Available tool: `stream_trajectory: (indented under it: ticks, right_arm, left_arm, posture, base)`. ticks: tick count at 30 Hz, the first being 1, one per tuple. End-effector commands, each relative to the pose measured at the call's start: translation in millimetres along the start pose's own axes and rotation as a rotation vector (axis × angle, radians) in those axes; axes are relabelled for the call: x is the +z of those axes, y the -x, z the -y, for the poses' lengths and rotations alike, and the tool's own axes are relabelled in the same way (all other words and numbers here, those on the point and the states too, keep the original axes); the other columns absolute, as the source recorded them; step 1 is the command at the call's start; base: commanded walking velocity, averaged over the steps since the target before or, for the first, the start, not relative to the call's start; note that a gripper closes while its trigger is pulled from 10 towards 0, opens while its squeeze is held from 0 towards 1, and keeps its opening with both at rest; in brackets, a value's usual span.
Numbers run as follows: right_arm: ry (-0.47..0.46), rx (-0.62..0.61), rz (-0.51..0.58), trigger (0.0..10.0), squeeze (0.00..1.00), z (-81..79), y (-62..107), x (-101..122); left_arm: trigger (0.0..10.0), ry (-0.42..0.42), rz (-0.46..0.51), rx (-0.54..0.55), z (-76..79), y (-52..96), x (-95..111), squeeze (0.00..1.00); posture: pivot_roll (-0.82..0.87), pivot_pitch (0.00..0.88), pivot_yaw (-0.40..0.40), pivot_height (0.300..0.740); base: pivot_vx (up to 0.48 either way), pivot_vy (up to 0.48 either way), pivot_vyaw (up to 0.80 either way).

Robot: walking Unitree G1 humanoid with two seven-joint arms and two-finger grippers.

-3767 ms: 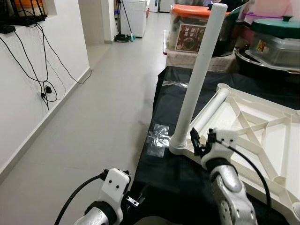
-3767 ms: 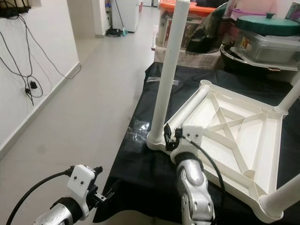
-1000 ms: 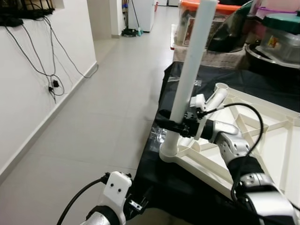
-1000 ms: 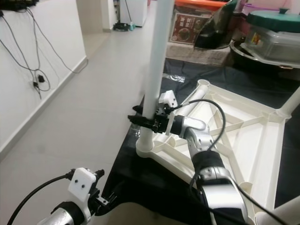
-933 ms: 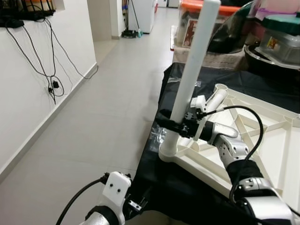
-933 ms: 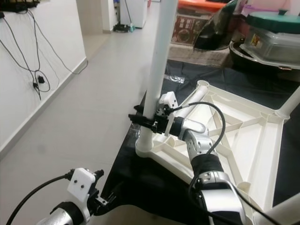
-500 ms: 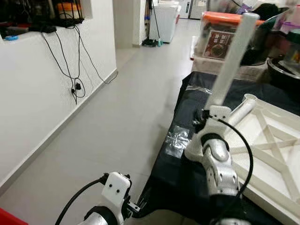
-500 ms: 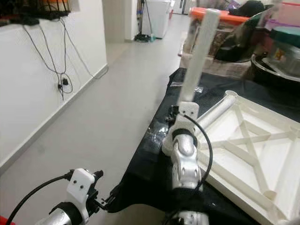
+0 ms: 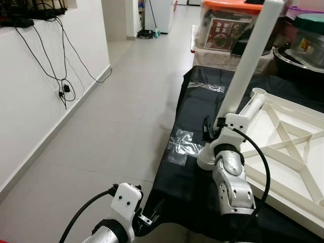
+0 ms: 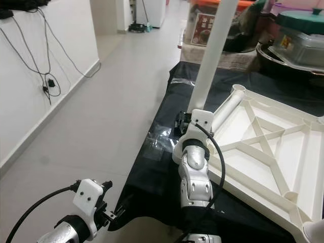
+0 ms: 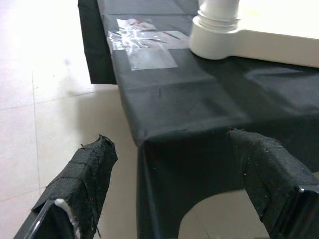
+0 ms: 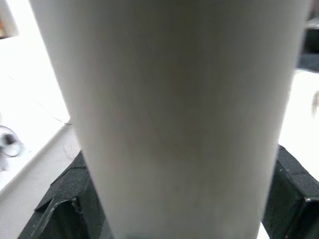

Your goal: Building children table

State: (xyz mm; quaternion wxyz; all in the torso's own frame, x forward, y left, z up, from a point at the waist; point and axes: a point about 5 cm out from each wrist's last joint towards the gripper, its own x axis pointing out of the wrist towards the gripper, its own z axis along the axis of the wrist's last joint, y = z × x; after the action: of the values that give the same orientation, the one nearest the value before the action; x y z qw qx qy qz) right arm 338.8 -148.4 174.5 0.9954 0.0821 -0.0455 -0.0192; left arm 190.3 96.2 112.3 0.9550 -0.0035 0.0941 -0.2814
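A white children's table top [image 9: 286,152] lies upside down on a surface covered in black cloth [image 9: 190,167]. One white leg [image 9: 248,66] stands upright in its near left corner socket [image 11: 214,37]. A second white tube [image 10: 228,109] lies along the top's rim. My right gripper [image 12: 179,199] is low on the upright leg, open around it, and its black fingers [image 12: 62,209] sit on either side of the leg. My left gripper [image 11: 184,199] hangs open and holding nothing, just beyond the cloth's front edge.
A crumpled clear plastic wrapper [image 9: 183,144] lies on the cloth left of the socket. Storage boxes with an orange lid [image 9: 230,25] and a green-lidded pot [image 9: 309,30] stand behind. Tiled floor [image 9: 116,116] and a wall with hanging cables [image 9: 61,86] are to the left.
The camera has shifted. My right arm, which reached the leg from the side a second ago, now stands in front of it. The leg stays upright in its socket.
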Motion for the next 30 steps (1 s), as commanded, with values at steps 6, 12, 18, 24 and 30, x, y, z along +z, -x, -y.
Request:
stream_trajectory:
  ticks: [6, 12, 18, 24, 30]
  right_arm:
    - [-0.081, 0.546, -0.041, 10.0, 0.0, 10.2, -14.9, 16]
    - [-0.133, 0.878, -0.16, 10.0, 0.0, 22.3, -12.1, 22]
    - [-0.049, 1.287, -0.292, 10.0, 0.0, 16.1, -7.0, 23]
    - [-0.006, 1.496, -0.328, 0.0, 0.0, -7.0, -3.0, 23]
    - [0.068, 1.543, -0.333, 0.0, 0.0, -17.8, -1.7, 14]
  left_arm:
    - [10.0, 0.011, -0.01, -0.004, 0.9, -1.4, -3, 0.0]
    - [10.0, 0.011, -0.006, -0.003, 0.7, -2.0, -2, 0.0]
    - [10.0, 0.007, -0.006, 0.005, 0.4, -1.0, -2, 0.0]
    - [10.0, 0.007, -0.008, 0.006, 0.6, 0.2, -2, 0.0]
    - [10.0, 0.008, -0.01, 0.005, 0.6, 0.7, -2, 0.0]
  posture:
    - [0.13, 0.05, -0.067, 0.74]
    - [0.14, 0.05, -0.073, 0.74]
    - [0.15, 0.054, -0.077, 0.74]
    - [0.15, 0.057, -0.073, 0.74]
    - [0.16, 0.059, -0.074, 0.74]
  base:
    - [0.0, 0.0, 0.0]
    - [0.0, 0.0, 0.0]
    - [0.0, 0.0, 0.0]
    - [0.0, 0.0, 0.0]
    - [0.0, 0.0, 0.0]
